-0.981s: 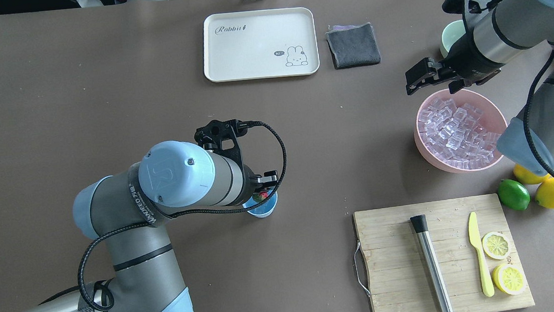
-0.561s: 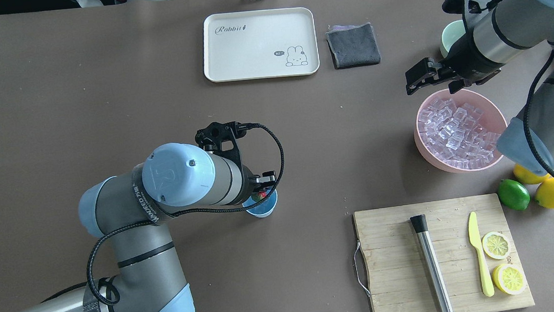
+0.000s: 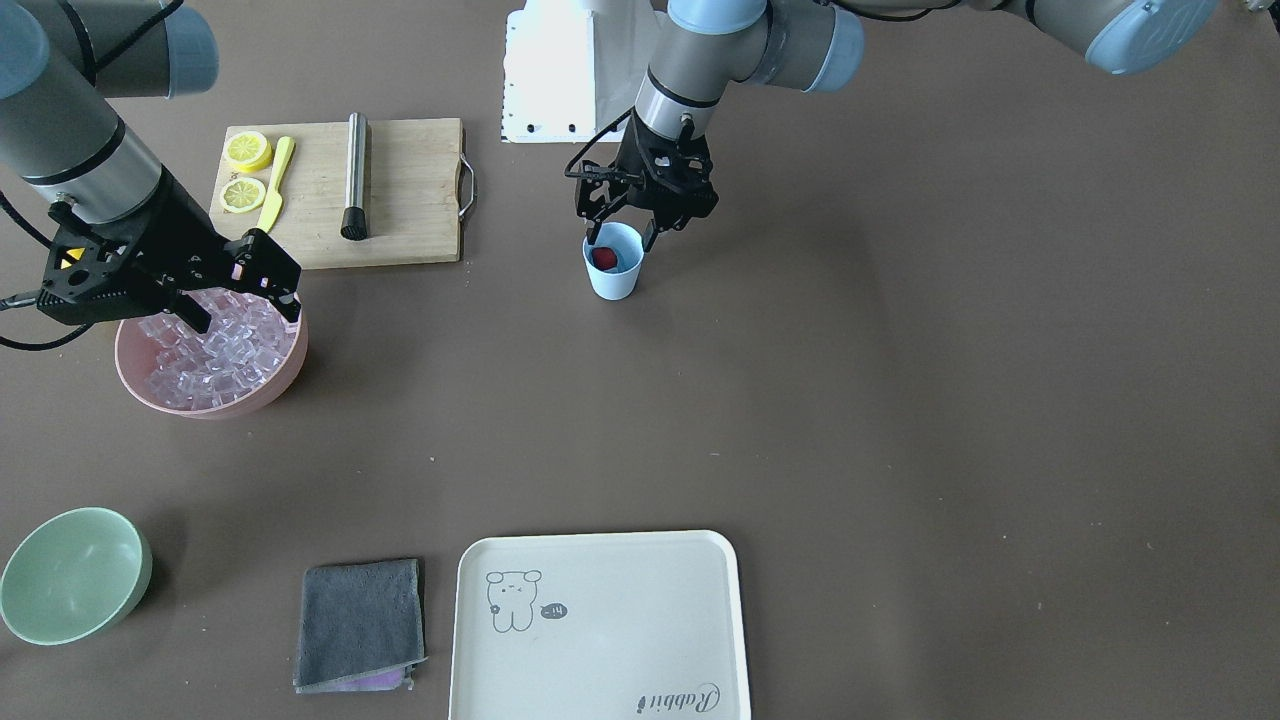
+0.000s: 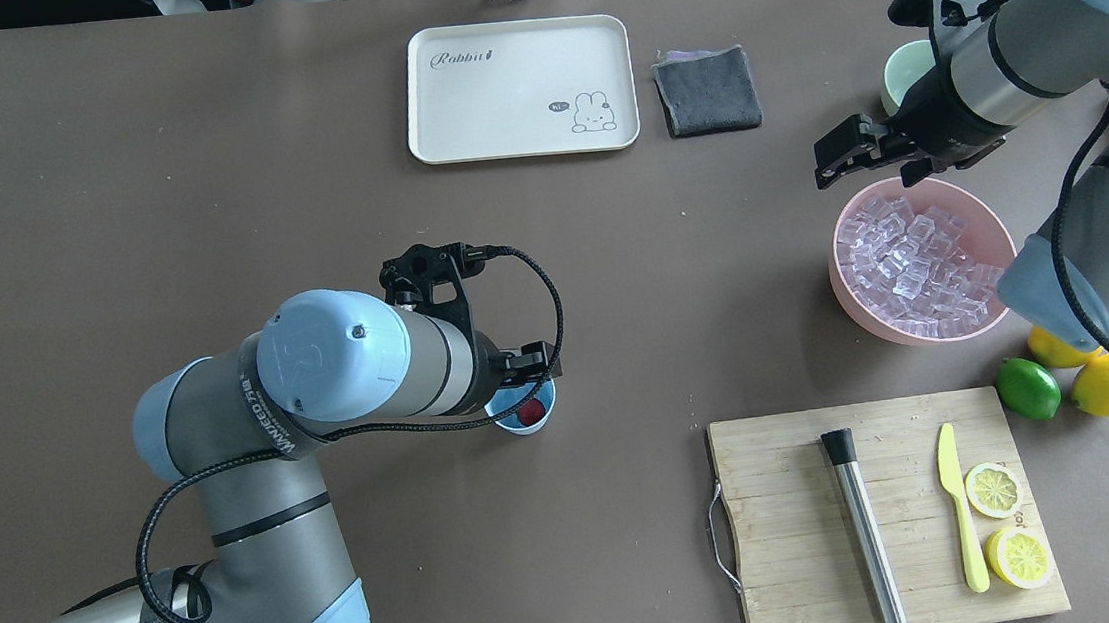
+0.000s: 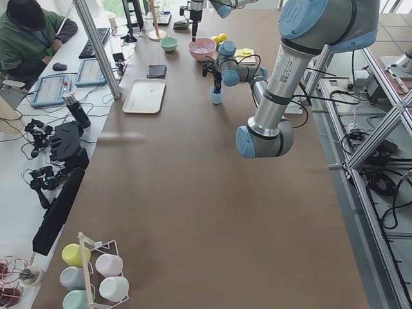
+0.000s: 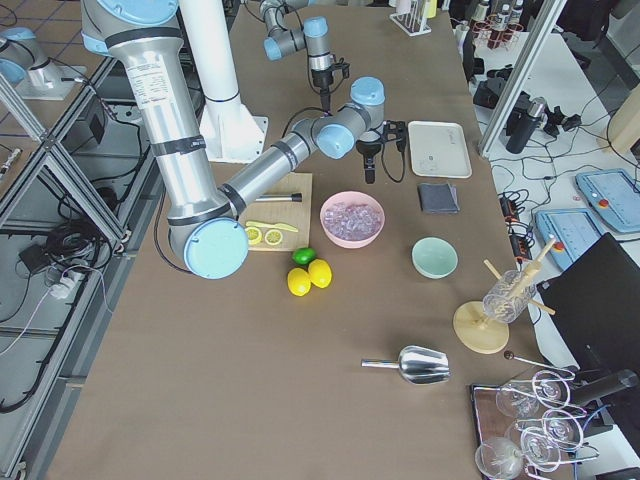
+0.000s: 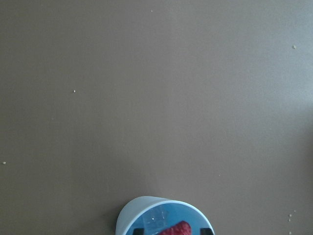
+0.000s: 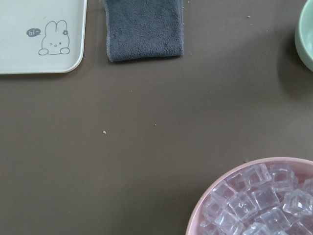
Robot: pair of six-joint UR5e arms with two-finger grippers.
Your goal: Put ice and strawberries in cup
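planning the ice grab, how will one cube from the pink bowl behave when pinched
Probably slippery: the ice cubes look smooth and glassy, so one may squirt out of a pinch. Small, so likely light. Heaped loosely in the pink bowl, neighbours may shift.

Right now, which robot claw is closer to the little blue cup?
Left. The left claw hangs right over the blue cup. The right claw is far off, above the pink bowl of ice.
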